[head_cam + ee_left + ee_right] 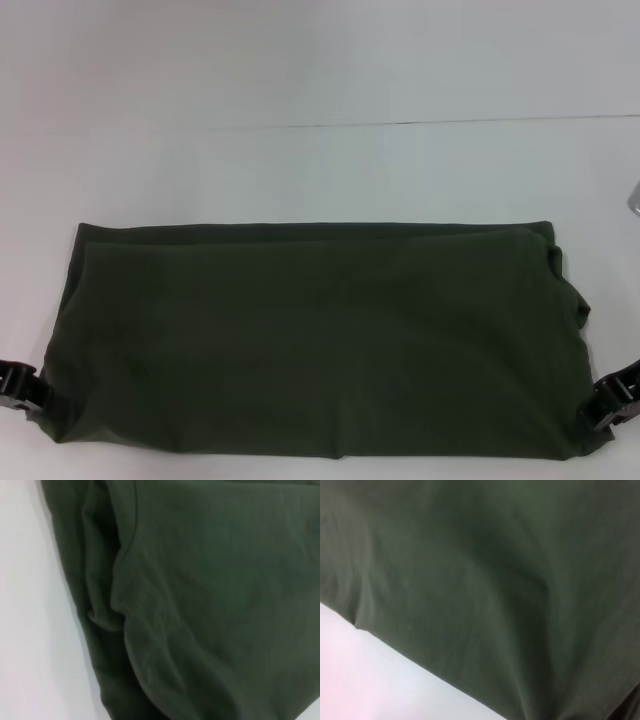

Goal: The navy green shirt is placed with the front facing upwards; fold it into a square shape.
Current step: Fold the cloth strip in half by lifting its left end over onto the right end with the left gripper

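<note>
The dark green shirt (320, 340) lies on the white table as a wide, flat rectangle folded over on itself, with only plain green cloth facing up. A loose fold bulges at its right end (570, 290). My left gripper (25, 388) sits at the shirt's near left corner, touching the cloth edge. My right gripper (612, 402) sits at the near right corner, also against the cloth. Close up, the left wrist view shows layered folds of the shirt (200, 605) beside bare table. In the right wrist view the shirt (495, 580) fills most of the picture.
The white table (320, 170) runs beyond the shirt to a thin dark seam (450, 122) at the back. A small pale object (634, 195) shows at the right edge. The shirt's near edge lies close to the table's front.
</note>
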Action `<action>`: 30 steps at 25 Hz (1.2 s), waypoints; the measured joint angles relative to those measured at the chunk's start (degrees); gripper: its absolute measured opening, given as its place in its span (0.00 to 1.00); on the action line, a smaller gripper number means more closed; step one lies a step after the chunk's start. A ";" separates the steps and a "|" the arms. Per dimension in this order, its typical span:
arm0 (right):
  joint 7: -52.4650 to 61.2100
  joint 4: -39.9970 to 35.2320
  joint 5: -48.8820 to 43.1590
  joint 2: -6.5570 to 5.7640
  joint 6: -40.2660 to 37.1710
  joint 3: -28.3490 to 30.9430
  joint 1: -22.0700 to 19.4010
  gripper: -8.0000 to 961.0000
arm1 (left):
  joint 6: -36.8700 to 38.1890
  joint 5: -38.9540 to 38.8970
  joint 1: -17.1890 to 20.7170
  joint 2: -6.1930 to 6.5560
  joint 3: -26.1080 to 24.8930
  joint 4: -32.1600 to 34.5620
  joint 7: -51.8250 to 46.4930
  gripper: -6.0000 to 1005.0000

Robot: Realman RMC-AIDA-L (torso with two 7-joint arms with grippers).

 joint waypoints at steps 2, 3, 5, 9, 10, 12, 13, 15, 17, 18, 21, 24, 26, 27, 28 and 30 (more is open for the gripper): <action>0.15 -0.02 0.00 -0.14 -0.05 -0.07 -0.07 0.13 | -0.21 0.48 0.03 0.01 -0.01 0.09 -0.19 0.04; 0.23 -0.02 0.01 -0.21 -0.07 -0.12 -0.09 0.17 | -0.27 0.77 0.05 0.02 0.05 0.11 -0.24 0.04; 0.32 -0.01 0.01 -0.35 -0.14 -0.11 -0.14 0.24 | -0.34 1.23 0.09 0.03 0.22 0.10 -0.31 0.04; 0.69 -0.18 0.10 -0.97 -0.47 0.32 -0.15 0.41 | -0.44 1.39 0.17 0.03 0.07 0.18 -0.51 0.04; 0.76 -0.21 0.16 -1.26 -0.54 0.51 -0.15 0.46 | -0.47 1.67 0.20 0.03 -0.04 0.24 -0.60 0.04; 0.75 -0.37 0.30 -1.87 -0.92 1.18 -0.14 0.53 | -0.62 2.25 0.24 0.03 -0.11 0.28 -0.69 0.05; 0.74 -0.66 0.34 -2.14 -1.13 1.80 -0.11 0.56 | -0.81 2.59 0.30 0.03 -0.13 0.32 -0.72 0.05; 0.64 -1.49 0.42 -2.67 -1.73 3.33 -0.07 0.62 | -1.13 2.74 0.43 0.03 -0.14 0.51 -0.79 0.05; 0.39 -2.61 0.48 -3.22 -2.46 5.44 -0.05 0.69 | -1.53 2.77 0.78 0.00 -0.22 1.21 -1.20 0.05; 0.17 -3.12 0.53 -3.53 -2.80 6.55 -0.06 0.72 | -1.88 2.77 1.04 -0.03 -0.47 1.79 -1.49 0.06; -0.82 -3.84 1.24 -4.42 -3.10 9.91 -0.11 0.77 | -2.89 3.00 1.75 0.16 -1.46 3.33 -1.93 0.06; -2.38 -3.68 3.69 -5.09 -3.12 13.03 -0.33 0.79 | -3.26 3.96 2.35 0.38 -2.46 4.61 -1.95 0.06; -3.66 -3.39 5.99 -5.31 -3.01 15.03 -0.49 0.79 | -3.75 4.16 2.76 0.42 -4.25 5.68 -1.75 0.07; -4.64 -3.32 7.49 -5.34 -2.92 16.08 -0.65 0.79 | -4.06 3.84 2.96 0.41 -5.41 6.21 -1.61 0.07; -5.69 -3.26 9.16 -5.36 -2.80 17.14 -0.85 0.79 | -4.56 3.13 3.14 0.43 -7.33 6.93 -1.47 0.07; -7.83 -3.16 13.23 -5.27 -2.71 18.89 -1.45 0.79 | -4.97 -0.62 3.38 0.82 -12.10 7.47 -0.56 0.07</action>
